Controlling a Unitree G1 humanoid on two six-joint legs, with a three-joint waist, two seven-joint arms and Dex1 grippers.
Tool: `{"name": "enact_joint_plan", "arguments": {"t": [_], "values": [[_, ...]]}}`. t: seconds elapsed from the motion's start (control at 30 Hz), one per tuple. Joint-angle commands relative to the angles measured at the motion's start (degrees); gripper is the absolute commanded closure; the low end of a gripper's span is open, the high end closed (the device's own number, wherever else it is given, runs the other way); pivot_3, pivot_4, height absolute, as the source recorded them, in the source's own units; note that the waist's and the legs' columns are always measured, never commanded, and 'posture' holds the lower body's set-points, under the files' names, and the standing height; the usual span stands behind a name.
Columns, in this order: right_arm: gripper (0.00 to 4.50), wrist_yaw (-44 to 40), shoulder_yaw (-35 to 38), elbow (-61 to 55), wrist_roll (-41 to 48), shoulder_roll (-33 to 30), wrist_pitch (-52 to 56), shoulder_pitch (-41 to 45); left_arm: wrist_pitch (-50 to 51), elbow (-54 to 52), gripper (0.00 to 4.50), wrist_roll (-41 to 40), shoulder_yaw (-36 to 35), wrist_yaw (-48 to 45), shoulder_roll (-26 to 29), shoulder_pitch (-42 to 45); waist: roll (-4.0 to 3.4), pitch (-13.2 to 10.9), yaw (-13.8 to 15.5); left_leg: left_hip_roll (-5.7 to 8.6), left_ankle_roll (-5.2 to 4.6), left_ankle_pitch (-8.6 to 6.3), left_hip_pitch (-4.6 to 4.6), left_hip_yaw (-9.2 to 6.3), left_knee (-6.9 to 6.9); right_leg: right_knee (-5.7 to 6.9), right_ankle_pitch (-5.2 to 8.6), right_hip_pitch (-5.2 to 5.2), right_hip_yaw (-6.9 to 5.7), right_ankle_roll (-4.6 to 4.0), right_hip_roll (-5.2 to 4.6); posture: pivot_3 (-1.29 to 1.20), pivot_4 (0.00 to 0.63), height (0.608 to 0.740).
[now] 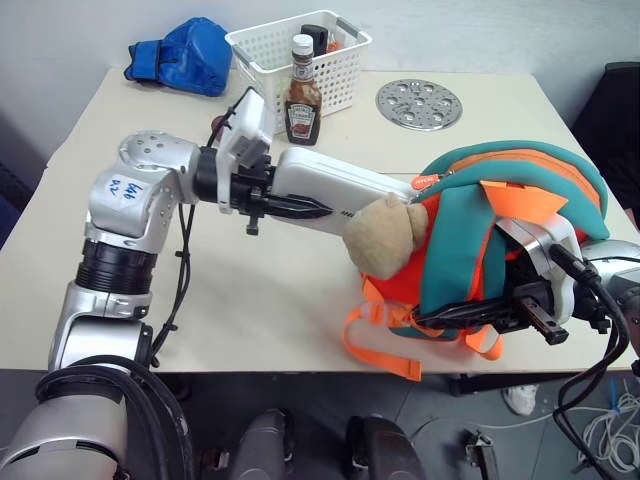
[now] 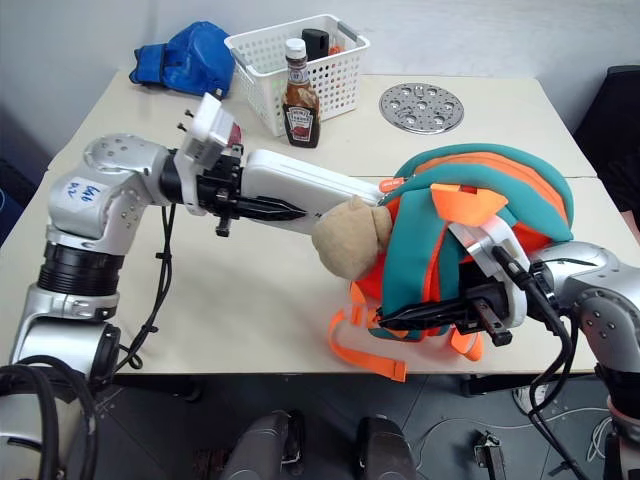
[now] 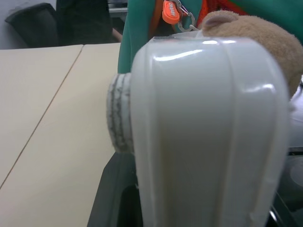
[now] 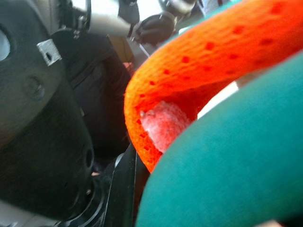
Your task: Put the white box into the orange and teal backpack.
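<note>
The white box is a long flat case, held well above the table with my left gripper shut on its near end. Its far end reaches the tan plush toy and the mouth of the orange and teal backpack. In the left wrist view the white box runs toward the plush toy. The backpack stands at the table's front right. My right gripper is shut on its lower teal edge. The right wrist view shows an orange mesh strap and teal fabric close up.
At the back of the table stand a white lattice basket with bottles in it, a ketchup bottle before it, a blue bundle to the left and a perforated metal disc to the right. Orange straps hang over the front edge.
</note>
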State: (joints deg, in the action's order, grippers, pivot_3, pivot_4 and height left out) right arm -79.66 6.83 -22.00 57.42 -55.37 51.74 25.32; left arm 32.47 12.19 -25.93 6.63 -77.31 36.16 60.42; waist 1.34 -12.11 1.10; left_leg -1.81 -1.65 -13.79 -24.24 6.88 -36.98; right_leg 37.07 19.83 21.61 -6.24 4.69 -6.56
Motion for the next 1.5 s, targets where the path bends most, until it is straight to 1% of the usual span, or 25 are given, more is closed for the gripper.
{"name": "enact_joint_plan", "arguments": {"t": [0.03,0.13,0.17,0.4,0.47,0.6,0.7,0.77,0.87,1.07,1.2,1.3,1.33,1.37,1.4,1.5], "values": [[4.49,-1.1,2.0,-1.5,3.3,-1.4,1.1,0.3,1.6,2.2,3.31,-3.4,-4.1,-3.6,2.0,4.0,0.00,0.0,-0.1,0.00,0.00,0.00,0.00,0.00,-0.01,0.00,0.00,0.00,0.01,0.00,0.00,0.00,0.150,0.740],[4.49,-0.8,2.3,-1.7,3.9,-1.6,1.5,0.0,4.2,3.3,3.31,-5.2,-5.7,-5.3,3.1,5.8,0.00,0.0,-0.2,0.00,-0.04,-0.03,-0.02,0.01,-0.01,-0.01,0.00,0.01,0.01,0.00,0.00,0.00,0.150,0.740],[4.49,-0.7,2.3,-1.8,3.9,-1.6,1.3,-0.2,4.9,2.7,3.31,-5.8,-5.9,-5.0,2.5,5.6,0.00,0.0,-0.2,0.00,-0.05,-0.03,-0.02,0.01,-0.01,-0.02,0.00,0.01,0.01,0.00,-0.01,0.00,0.150,0.740],[4.49,0.1,1.7,-2.3,4.0,-1.0,1.0,-0.3,3.0,-2.9,3.31,-3.6,-3.2,0.3,-4.9,0.3,0.01,0.0,0.2,0.02,-0.10,-0.06,-0.07,0.00,-0.15,0.00,-0.02,-0.01,0.03,0.04,-0.04,0.00,0.150,0.740],[4.49,0.1,1.6,-2.3,4.1,-1.1,1.1,-0.1,0.0,-3.3,3.31,-0.5,-0.3,0.6,-6.1,-1.6,0.00,0.0,0.1,0.02,-0.11,-0.07,-0.08,0.00,-0.15,-0.02,-0.03,-0.01,0.04,0.06,-0.04,0.00,0.150,0.740],[4.49,-0.2,1.8,-2.3,4.4,-1.5,1.3,0.3,-8.9,-0.7,3.31,7.3,6.1,-0.9,-5.7,-4.0,0.00,0.0,-0.1,0.01,-0.10,-0.07,-0.06,0.02,-0.12,0.00,-0.03,0.00,0.04,0.06,-0.01,0.00,0.150,0.740],[4.49,-0.1,1.9,-2.4,4.5,-1.5,1.2,0.1,-10.0,1.1,3.31,7.4,6.5,-1.1,-6.7,-3.3,0.00,0.0,-0.1,0.00,-0.10,-0.07,-0.03,0.02,-0.12,0.01,-0.03,-0.01,0.03,0.06,-0.01,0.00,0.150,0.740],[4.49,0.2,1.8,-2.6,4.4,-1.3,1.2,0.1,-8.7,1.8,3.31,5.8,5.6,0.1,-9.0,-2.1,-0.01,0.0,0.0,0.01,-0.11,-0.07,-0.03,0.02,-0.14,0.02,-0.03,-0.02,0.04,0.06,-0.03,0.00,0.150,0.740],[4.49,1.0,1.7,-3.0,4.4,-0.6,0.9,-0.1,-7.4,3.2,3.31,4.1,3.9,3.9,-14.6,-0.2,0.00,0.0,0.5,0.03,-0.20,-0.13,-0.06,-0.01,-0.22,0.01,-0.04,-0.05,0.02,0.07,-0.07,0.00,0.150,0.740],[4.49,2.8,1.7,-3.9,5.2,0.4,0.9,0.1,-7.7,6.3,3.31,7.2,5.5,10.4,-22.9,1.0,0.00,0.0,0.2,0.07,-0.31,-0.19,-0.16,-0.01,-0.31,-0.08,-0.14,-0.06,0.03,0.25,-0.09,0.00,0.150,0.740],[4.49,4.2,1.6,-4.2,5.5,0.7,0.8,0.0,-5.8,7.5,3.31,7.5,6.1,12.6,-26.9,1.7,-0.01,0.0,0.1,0.05,-0.30,-0.18,-0.13,0.00,-0.30,-0.02,-0.14,-0.04,0.01,0.25,-0.07,0.00,0.150,0.740],[4.49,5.8,1.6,-4.2,5.1,1.4,0.4,-0.1,-3.9,7.3,3.31,7.4,6.4,12.8,-28.1,1.6,-0.01,0.0,0.1,0.05,-0.30,-0.18,-0.13,0.00,-0.30,-0.03,-0.14,-0.03,0.02,0.25,-0.07,0.00,0.150,0.740],[4.50,6.6,1.6,-4.0,4.8,1.6,0.3,-0.1,-3.2,6.5,2.96,7.2,6.6,12.1,-27.8,1.3,-0.01,0.0,0.1,0.04,-0.30,-0.18,-0.13,0.00,-0.30,-0.03,-0.14,-0.03,0.02,0.25,-0.07,0.00,0.150,0.740],[4.50,7.4,1.4,-3.7,4.2,1.9,0.1,-0.2,-2.1,4.7,2.58,6.5,6.1,11.0,-26.2,0.8,-0.01,0.0,0.0,0.04,-0.30,-0.18,-0.13,0.00,-0.30,-0.02,-0.14,-0.03,0.02,0.25,-0.07,0.00,0.150,0.740],[4.50,7.8,1.3,-3.5,3.9,2.0,0.0,-0.2,-1.4,3.3,2.36,6.0,5.7,10.2,-25.0,0.4,-0.01,0.0,0.0,0.04,-0.29,-0.18,-0.13,0.00,-0.30,-0.02,-0.14,-0.03,0.02,0.25,-0.07,0.00,0.150,0.740],[4.50,8.7,1.1,-3.0,3.2,2.4,-0.2,-0.4,-0.8,-0.8,1.48,6.2,4.5,8.7,-19.8,-0.8,-0.02,0.0,-0.4,0.03,-0.28,-0.17,-0.13,0.00,-0.26,-0.03,-0.14,-0.02,0.03,0.25,-0.07,0.00,0.150,0.740]]}}
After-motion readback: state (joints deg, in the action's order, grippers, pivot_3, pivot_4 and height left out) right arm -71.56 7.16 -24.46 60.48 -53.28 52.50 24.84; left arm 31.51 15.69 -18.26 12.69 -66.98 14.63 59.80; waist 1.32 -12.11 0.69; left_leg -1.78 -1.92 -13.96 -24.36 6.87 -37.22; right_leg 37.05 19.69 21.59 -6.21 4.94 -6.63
